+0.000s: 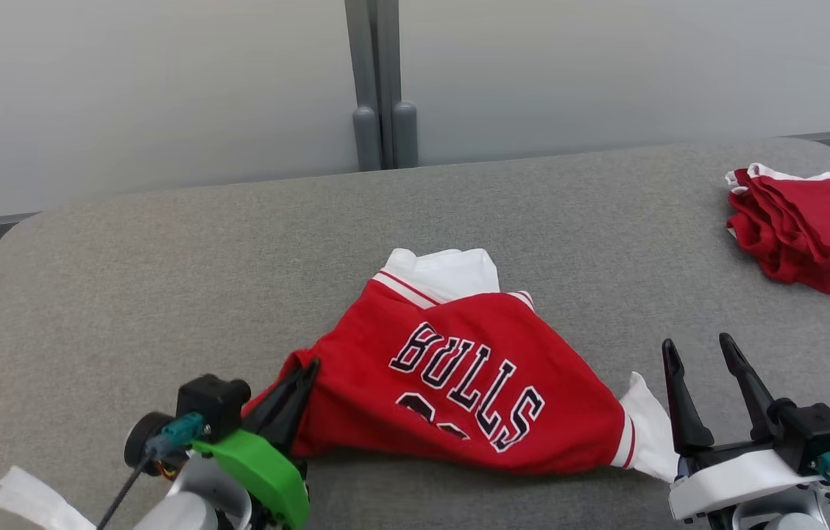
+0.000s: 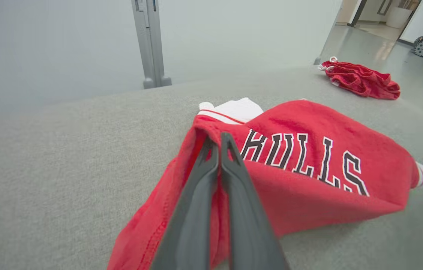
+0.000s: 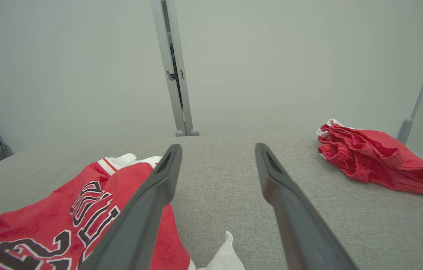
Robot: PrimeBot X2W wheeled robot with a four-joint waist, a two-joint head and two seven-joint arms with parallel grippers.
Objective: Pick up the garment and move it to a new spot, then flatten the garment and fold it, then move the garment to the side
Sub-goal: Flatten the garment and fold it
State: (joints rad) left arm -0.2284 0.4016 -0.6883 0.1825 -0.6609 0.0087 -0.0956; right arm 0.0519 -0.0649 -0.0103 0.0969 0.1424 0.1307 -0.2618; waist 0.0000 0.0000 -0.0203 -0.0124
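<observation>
The red Bulls jersey [image 1: 459, 383] lies crumpled at the front middle of the gray padded surface [image 1: 128, 280], lettering up, with a white sleeve [image 1: 647, 430] trailing toward the right gripper [image 1: 697, 344]. The left gripper [image 1: 307, 370] has its fingers pressed together on a raised ridge of red cloth at the jersey's left edge, so it holds the garment there. The right gripper stands wide apart and empty, just beside the white sleeve and not touching it. The step in hand looks like the pickup for the move. To do it well, the right gripper should probably pinch the sleeve-side edge before any lift, so the cloth rises from two points without bunching or dragging. The carry should also keep clear of the second red garment [image 1: 812, 228] heaped at the far right. As for containers, both garments lie straight on the padded surface.
</observation>
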